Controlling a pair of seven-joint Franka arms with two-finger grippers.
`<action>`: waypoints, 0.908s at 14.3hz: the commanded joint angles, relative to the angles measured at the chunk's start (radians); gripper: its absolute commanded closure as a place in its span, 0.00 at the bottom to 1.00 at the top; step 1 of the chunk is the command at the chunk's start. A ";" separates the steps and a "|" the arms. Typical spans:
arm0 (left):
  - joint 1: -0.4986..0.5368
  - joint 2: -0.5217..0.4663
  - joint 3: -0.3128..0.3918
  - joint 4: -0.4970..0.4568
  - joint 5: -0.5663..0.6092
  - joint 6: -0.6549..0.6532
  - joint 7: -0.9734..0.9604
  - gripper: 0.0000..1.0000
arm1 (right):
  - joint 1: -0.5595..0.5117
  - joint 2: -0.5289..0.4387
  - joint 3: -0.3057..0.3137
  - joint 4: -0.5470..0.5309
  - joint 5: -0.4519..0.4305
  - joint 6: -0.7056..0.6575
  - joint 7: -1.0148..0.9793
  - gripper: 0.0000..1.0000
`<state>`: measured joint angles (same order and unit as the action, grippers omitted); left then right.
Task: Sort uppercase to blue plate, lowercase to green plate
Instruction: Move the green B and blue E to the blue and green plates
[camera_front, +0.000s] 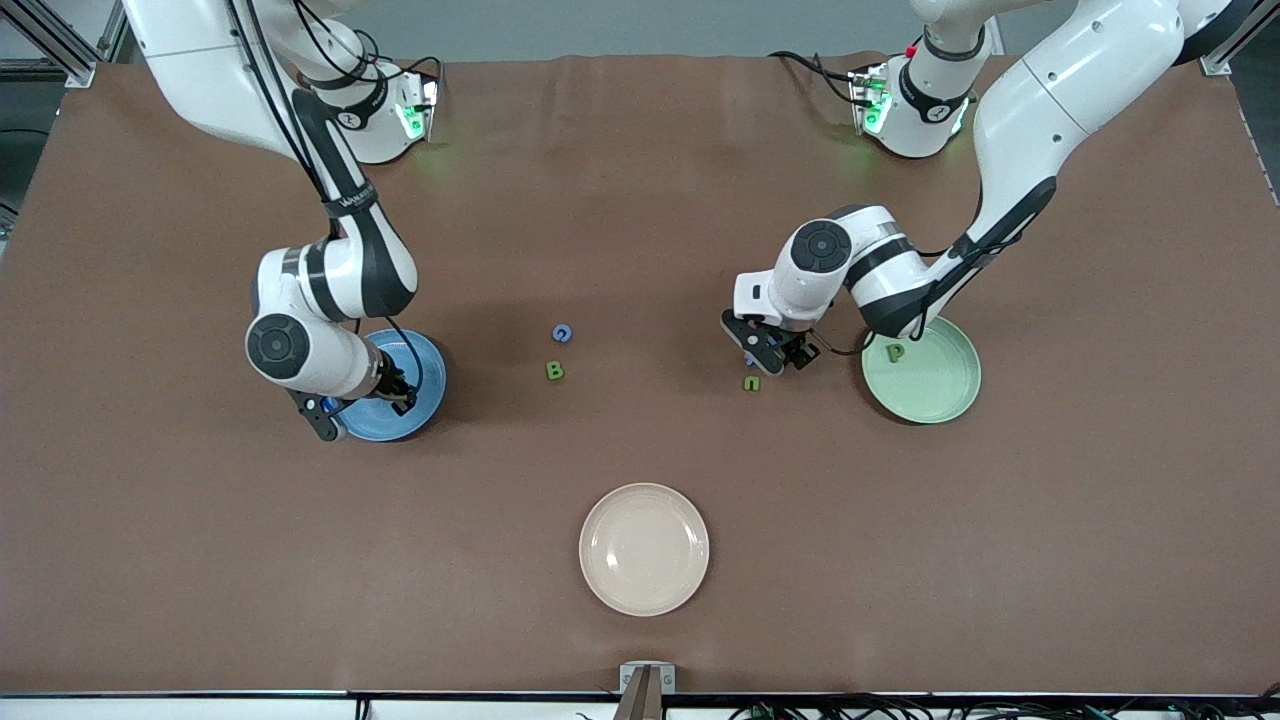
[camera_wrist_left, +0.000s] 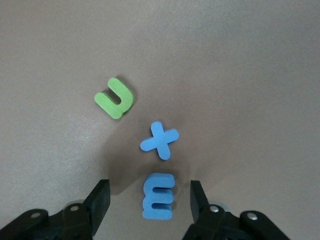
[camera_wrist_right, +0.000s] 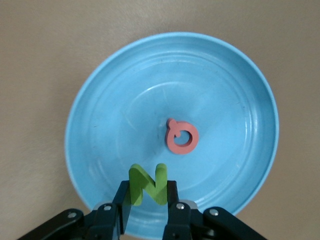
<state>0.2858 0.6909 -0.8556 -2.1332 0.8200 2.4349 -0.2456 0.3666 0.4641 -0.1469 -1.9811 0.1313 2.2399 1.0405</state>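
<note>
My right gripper (camera_wrist_right: 148, 194) is shut on the green N (camera_wrist_right: 148, 184) and holds it upright over the blue plate (camera_wrist_right: 105, 105), where the pinkish-red Q (camera_wrist_right: 182, 137) lies. In the front view that gripper (camera_front: 403, 398) hangs over the blue plate (camera_front: 425, 365). My left gripper (camera_wrist_left: 149, 194) is open and low over the table, its fingers on either side of the blue m (camera_wrist_left: 158, 196). The blue x (camera_wrist_left: 159, 140) and green n (camera_wrist_left: 115, 97) lie just past it. In the front view the left gripper (camera_front: 768, 357) is beside the green plate (camera_front: 950, 392), which holds the green p (camera_front: 896, 352).
The blue G (camera_front: 562, 333) and green B (camera_front: 555, 371) lie mid-table between the two plates. The green n (camera_front: 751, 383) shows just nearer the camera than the left gripper. A beige plate (camera_front: 644, 590) sits near the table's front edge.
</note>
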 joint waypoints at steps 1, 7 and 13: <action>-0.010 0.007 0.004 0.004 0.022 -0.002 -0.023 0.41 | -0.011 0.002 0.010 -0.002 -0.013 0.009 -0.004 0.21; -0.008 0.007 0.004 0.006 0.022 -0.005 -0.024 0.53 | -0.002 -0.011 0.017 0.010 -0.013 -0.060 -0.040 0.00; -0.008 0.004 0.004 0.004 0.022 -0.014 -0.031 0.86 | 0.093 -0.044 0.050 0.044 0.001 -0.138 -0.312 0.00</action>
<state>0.2855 0.6924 -0.8557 -2.1314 0.8201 2.4310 -0.2481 0.4259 0.4431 -0.1198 -1.9314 0.1329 2.1055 0.7926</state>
